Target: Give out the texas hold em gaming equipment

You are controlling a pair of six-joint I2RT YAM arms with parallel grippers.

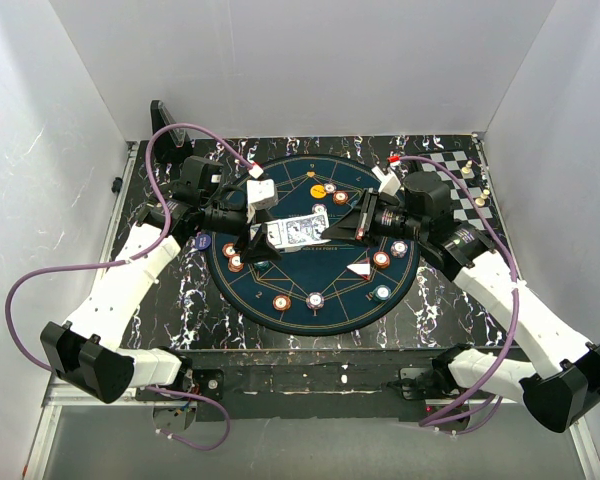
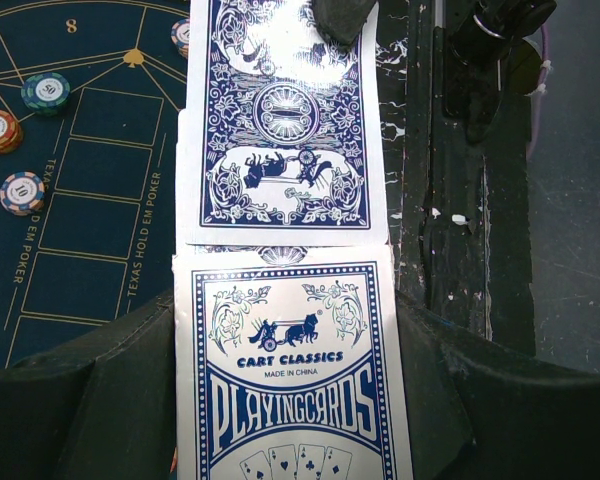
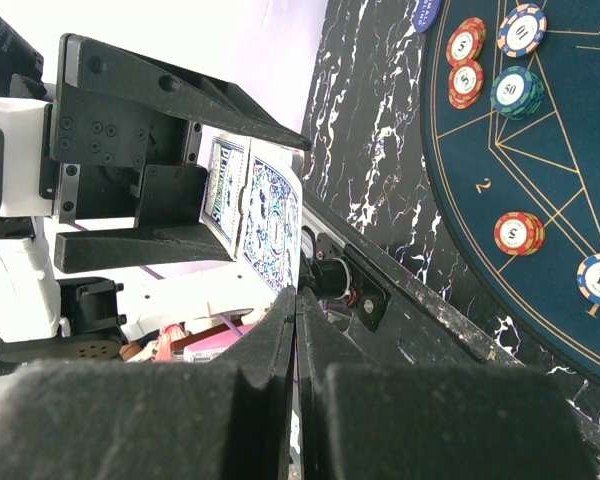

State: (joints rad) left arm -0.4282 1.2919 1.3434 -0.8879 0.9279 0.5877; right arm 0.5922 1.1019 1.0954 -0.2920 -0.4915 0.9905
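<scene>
Observed from the room: the left end effector (image 2: 285, 340) is clenched on the card box (image 2: 300, 420), one finger on each long side. The box is held in the air above the middle of the mat (image 1: 345, 300), with its printed face up and its open end turned toward the other arm. More than one blue-backed playing card (image 2: 280, 130) is out of that end, the top one clear of the box mouth and another partly drawn beneath it. The right end effector (image 3: 297, 310) is closed flat on the far edge of the top card, and no gap shows between its fingers. The arrangement appears deliberate. One arm steadies the pack so that the other can strip cards without dragging the box along, and holding it above the mat leaves room for the draw. Poker chips (image 3: 520, 232) lie in small stacks around the seat positions on the mat, and a red-and-white triangle marker (image 1: 360, 268) rests near the right side of the mat. This suggests the chips are largely shared out and dealing is the step in hand. The chessboard (image 1: 470, 185) lies at the far right corner of the surface (image 1: 200, 310), apart from the work. Whether more than one card is pinched cannot be told from these views
</scene>
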